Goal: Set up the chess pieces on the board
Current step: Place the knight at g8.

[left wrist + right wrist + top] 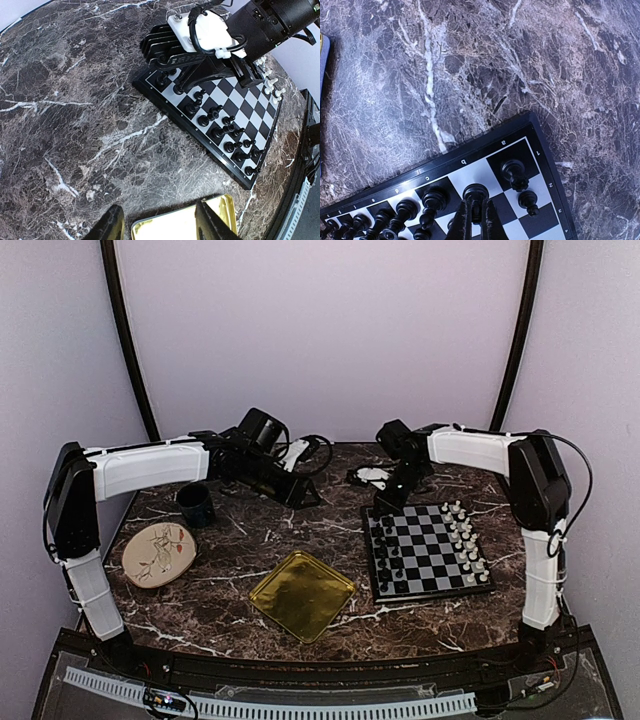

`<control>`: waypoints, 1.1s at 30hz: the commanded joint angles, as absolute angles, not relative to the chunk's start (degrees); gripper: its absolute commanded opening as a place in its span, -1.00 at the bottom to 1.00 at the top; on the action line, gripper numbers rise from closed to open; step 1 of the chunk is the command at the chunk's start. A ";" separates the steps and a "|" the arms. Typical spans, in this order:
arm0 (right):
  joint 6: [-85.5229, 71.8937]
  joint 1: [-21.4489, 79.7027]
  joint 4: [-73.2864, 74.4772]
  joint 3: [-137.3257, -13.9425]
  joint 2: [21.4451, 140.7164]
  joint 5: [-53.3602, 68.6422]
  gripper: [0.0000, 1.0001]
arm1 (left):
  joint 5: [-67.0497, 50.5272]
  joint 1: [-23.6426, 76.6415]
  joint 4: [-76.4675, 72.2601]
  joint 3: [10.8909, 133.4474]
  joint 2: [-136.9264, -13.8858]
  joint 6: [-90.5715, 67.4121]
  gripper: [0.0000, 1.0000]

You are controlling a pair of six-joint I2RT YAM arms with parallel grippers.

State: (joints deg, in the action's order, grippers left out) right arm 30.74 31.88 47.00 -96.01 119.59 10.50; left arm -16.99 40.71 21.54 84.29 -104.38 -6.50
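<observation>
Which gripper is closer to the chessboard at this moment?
Right. The right gripper is over the board's corner, closed on a black piece; the left gripper hangs open above the table, left of the board.

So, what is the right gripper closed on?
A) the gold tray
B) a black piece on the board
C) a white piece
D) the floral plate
B: in the right wrist view the right gripper pinches a black piece standing near the corner of the board.

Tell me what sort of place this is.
Probably a robot lab test booth: left arm and right arm mounted at a marble-patterned table, bare pale walls around it, and staged props, a board, gold tray and floral plate.
</observation>
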 commanded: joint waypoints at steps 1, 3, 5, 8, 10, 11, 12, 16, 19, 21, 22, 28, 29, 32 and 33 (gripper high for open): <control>29.98 32.27 47.46 -98.03 121.08 11.51 -0.99 | -17.60 40.52 22.68 85.73 -103.45 -6.09 0.01; 29.86 32.32 47.60 -98.36 121.36 11.55 -0.99 | -17.59 40.52 22.75 85.78 -103.45 -6.07 0.01; 29.78 32.29 47.64 -98.58 121.59 11.70 -0.99 | -17.66 40.52 22.76 85.78 -103.46 -6.05 0.01; 29.64 32.36 47.77 -98.79 121.88 11.90 -0.99 | -17.67 40.54 22.83 85.87 -103.45 -6.06 0.01; 29.66 32.37 47.73 -98.87 122.03 11.95 -0.98 | -17.62 40.53 22.81 85.87 -103.45 -6.06 0.01; 29.63 32.32 47.77 -98.88 122.08 11.95 -0.98 | -17.66 40.52 22.91 85.94 -103.45 -6.06 0.01; 29.62 32.41 47.81 -98.87 122.15 11.95 -0.98 | -17.67 40.52 22.94 85.92 -103.47 -6.01 0.01; 29.74 32.43 48.06 -98.88 122.44 12.04 -0.97 | -17.67 40.52 23.03 85.96 -103.45 -6.06 0.01; 29.68 32.39 48.14 -98.88 122.52 11.87 -0.93 | -17.66 40.52 22.96 85.96 -103.50 -6.06 0.01; 29.54 32.43 48.04 -98.79 122.52 11.82 -0.88 | -17.69 40.52 22.94 85.96 -103.53 -6.06 0.01; 29.43 32.43 47.95 -98.79 122.52 11.78 -0.84 | -17.67 40.52 22.98 85.96 -103.54 -6.06 0.01; 28.98 32.43 47.81 -99.01 122.28 11.93 -0.75 | -17.68 40.52 23.00 85.96 -103.67 -6.05 0.01; 28.88 32.41 47.81 -99.09 122.18 12.03 -0.73 | -17.72 40.56 23.02 86.00 -103.71 -6.06 0.01; 28.59 32.41 47.99 -99.31 121.79 12.13 -0.66 | -17.75 40.54 23.03 85.96 -103.79 -6.06 0.01; 28.45 32.43 47.94 -99.32 121.55 12.13 -0.64 | -17.75 40.52 23.03 85.98 -103.80 -6.02 0.01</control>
